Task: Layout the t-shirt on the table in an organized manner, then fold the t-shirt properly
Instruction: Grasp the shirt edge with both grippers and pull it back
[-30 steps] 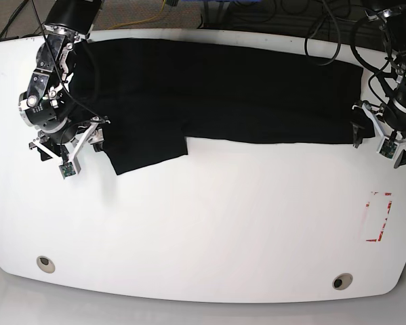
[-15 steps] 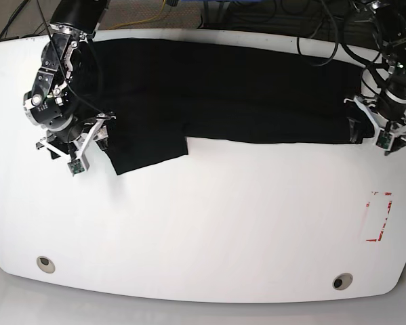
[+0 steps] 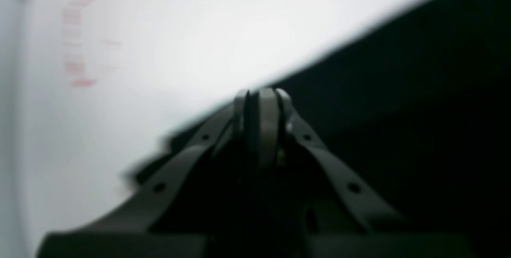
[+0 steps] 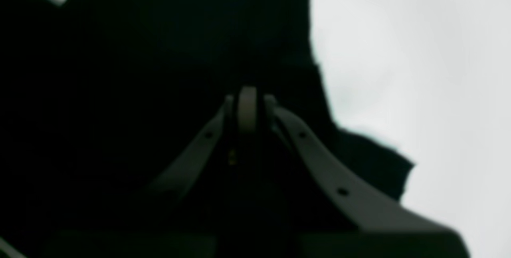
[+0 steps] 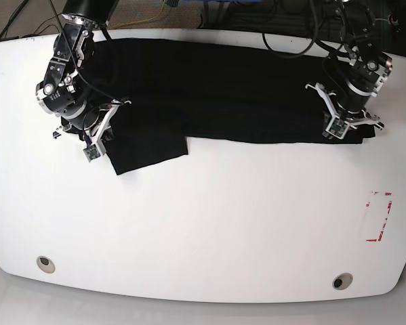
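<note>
The black t-shirt point(image 5: 223, 88) lies spread as a long band along the far side of the white table point(image 5: 203, 223), with one flap point(image 5: 148, 145) hanging toward the front at the left. My left gripper point(image 5: 348, 122) sits at the band's right end. In the left wrist view it point(image 3: 259, 98) is shut, its tips pinching the cloth's point(image 3: 399, 90) edge. My right gripper point(image 5: 87, 135) sits at the band's left end. In the right wrist view it point(image 4: 247, 106) is shut with black cloth point(image 4: 119, 70) all around the fingers. Both wrist views are blurred.
A red rectangular outline mark point(image 5: 379, 217) is near the table's right front, seen faintly as a red mark point(image 3: 76, 42) in the left wrist view. Two round metal inserts point(image 5: 45, 263) point(image 5: 341, 280) sit near the front edge. Cables point(image 5: 311, 27) run behind the table.
Both grippers went from open to shut. Each arm moved inward from beside the t-shirt's end onto the cloth, the left arm more so.
</note>
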{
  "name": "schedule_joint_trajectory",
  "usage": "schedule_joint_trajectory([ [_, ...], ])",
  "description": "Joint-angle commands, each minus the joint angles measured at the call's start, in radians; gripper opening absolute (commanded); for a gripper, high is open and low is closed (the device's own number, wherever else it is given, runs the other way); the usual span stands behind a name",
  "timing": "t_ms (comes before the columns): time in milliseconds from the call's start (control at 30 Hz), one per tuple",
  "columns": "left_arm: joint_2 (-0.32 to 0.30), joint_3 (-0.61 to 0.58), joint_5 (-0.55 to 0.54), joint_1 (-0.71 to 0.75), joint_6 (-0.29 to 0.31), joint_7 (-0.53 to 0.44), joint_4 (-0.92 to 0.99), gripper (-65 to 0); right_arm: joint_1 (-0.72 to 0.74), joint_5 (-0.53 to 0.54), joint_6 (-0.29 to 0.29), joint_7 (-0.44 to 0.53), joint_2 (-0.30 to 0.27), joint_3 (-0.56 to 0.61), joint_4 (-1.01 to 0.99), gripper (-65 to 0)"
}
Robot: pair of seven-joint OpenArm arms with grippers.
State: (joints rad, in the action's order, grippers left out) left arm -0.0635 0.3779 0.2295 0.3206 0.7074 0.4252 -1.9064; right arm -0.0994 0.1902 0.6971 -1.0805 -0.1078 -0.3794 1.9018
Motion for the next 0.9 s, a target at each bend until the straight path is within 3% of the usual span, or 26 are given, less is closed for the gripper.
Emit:
schedule_joint_trajectory([
  [0,-0.003,-0.013,0.021,0.022,-0.009,-0.024,-0.003,-62.7,-0.032,0.012,0.001,0.016,-0.007,-0.002,0.005,-62.6],
  [233,-0.002,-0.015,0.024,0.079,-0.009,-0.022,0.026,-62.7,-0.098,0.01,0.001,0.047,-0.008,-0.002,-0.068,-62.7],
  [433,-0.037,-0.015,0.026,0.074,-0.009,-0.025,0.181,-62.7,-0.133,0.005,0.001,0.162,-0.016,-0.002,-0.19,-62.7],
  [867,-0.108,-0.07,0.024,-0.053,-0.009,-0.029,0.443,-62.7,-0.013,0.005,0.001,0.271,-0.131,-0.002,-0.465,-62.7],
])
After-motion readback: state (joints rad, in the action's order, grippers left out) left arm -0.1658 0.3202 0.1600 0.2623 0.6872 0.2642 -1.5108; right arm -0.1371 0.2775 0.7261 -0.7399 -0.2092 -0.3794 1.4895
